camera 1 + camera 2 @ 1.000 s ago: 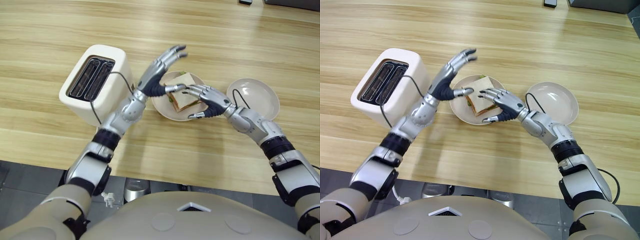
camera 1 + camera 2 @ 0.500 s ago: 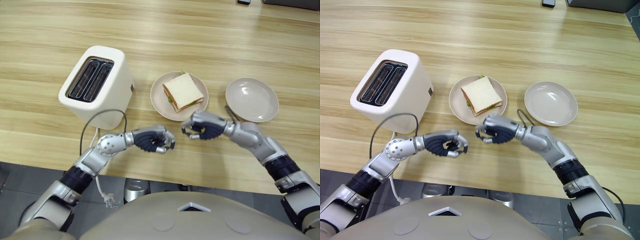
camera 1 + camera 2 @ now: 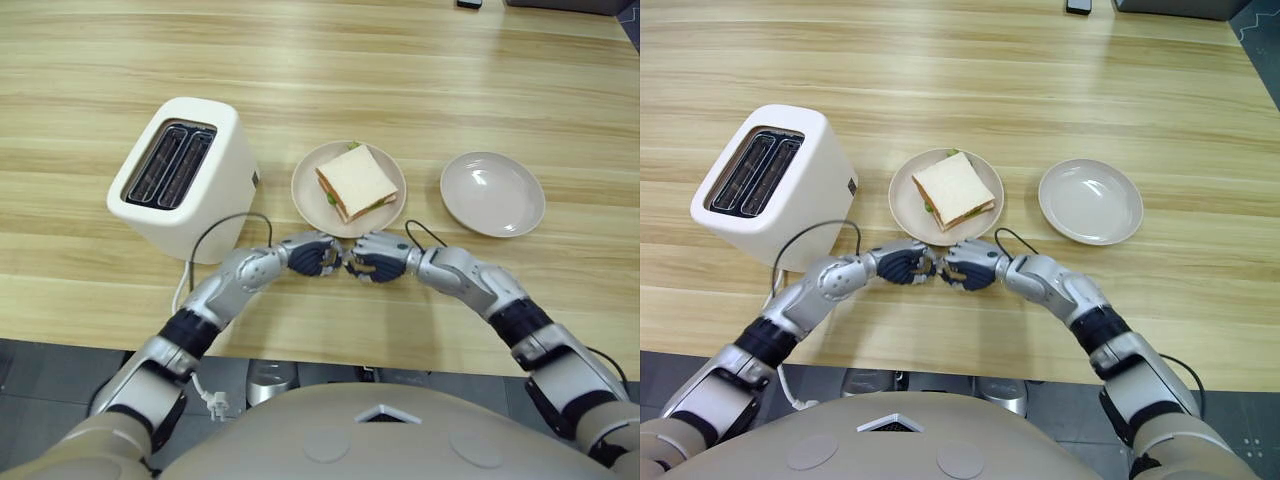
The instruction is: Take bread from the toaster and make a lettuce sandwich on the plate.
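The sandwich, lettuce peeping from its edge, lies on the plate in the middle, with the toaster to its left and a second plate to its right. Just in front of it, the left hand and right hand are curled into fists holding nothing, knuckles close together. The left eye view shows the toaster's plug dangling below the table edge; in the right eye view the cord runs down there.

Pretty plain setup: a big light wooden table with plank grain running side to side, lit fairly evenly. Past its near edge there's dark grey floor with a round metal thing down there. A small dark object sits at the far edge, and there's a bigger dark slab to its right.
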Tool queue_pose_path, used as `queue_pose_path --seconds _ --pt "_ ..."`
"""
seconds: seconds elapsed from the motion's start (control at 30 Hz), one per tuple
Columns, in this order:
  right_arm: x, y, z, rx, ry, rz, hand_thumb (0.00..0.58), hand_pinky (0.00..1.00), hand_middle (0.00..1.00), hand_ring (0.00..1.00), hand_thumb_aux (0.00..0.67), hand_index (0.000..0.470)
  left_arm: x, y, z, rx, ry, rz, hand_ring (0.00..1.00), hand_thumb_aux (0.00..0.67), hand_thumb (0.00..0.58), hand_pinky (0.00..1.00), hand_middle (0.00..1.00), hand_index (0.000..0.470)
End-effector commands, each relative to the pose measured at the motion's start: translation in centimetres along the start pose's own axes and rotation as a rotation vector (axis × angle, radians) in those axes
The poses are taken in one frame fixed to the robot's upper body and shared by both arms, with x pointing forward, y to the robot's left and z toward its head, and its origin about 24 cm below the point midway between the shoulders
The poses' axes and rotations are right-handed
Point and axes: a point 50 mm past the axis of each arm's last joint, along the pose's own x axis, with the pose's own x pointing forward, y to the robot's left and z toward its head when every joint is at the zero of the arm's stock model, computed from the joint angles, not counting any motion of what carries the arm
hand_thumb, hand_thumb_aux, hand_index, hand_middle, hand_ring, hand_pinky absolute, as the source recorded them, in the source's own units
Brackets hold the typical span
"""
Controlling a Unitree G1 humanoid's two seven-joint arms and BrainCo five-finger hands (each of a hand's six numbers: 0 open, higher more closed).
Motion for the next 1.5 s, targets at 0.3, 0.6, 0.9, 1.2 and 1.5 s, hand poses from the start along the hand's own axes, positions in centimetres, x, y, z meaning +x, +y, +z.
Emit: queue_pose_path --seconds 0.3,0.6,0.9,1.2,1.5 --pt "4.2 -6.7 -6.0 -0.269 0.368 -0.117 0.58 0.84 0.84 0.84 0.67 0.46 5.7 5.8 -2.3 0.061 0.315 0.283 1.0 0.67 0.58 1.0 1.0 0.46" --pt "4.7 -8.6 -5.6 -0.217 0.369 -0.316 0.0 0.0 0.0 0.0 0.0 0.0 6.3 8.7 -0.8 -0.032 0.223 0.488 0.0 0.0 0.0 0.0 0.0 0.0" --pt "-1.3 -8.1 -3.1 0.216 -0.005 -0.927 0.0 0.0 0.0 0.0 0.0 0.0 -2.1 8.3 3.3 -0.152 -0.396 0.921 0.0 0.0 0.0 0.0 0.0 0.0" --pt "-6.5 -7.2 3.2 0.369 -0.269 -1.27 0.0 0.0 0.0 0.0 0.0 0.0 -9.7 6.4 1.9 -0.299 -0.358 1.257 0.0 0.0 0.0 0.0 0.0 0.0" --pt "-8.2 -8.1 2.8 0.441 -0.235 -1.389 0.0 0.0 0.0 0.0 0.0 0.0 -8.1 5.9 0.8 -0.391 -0.353 1.099 0.0 0.0 0.0 0.0 0.0 0.0"
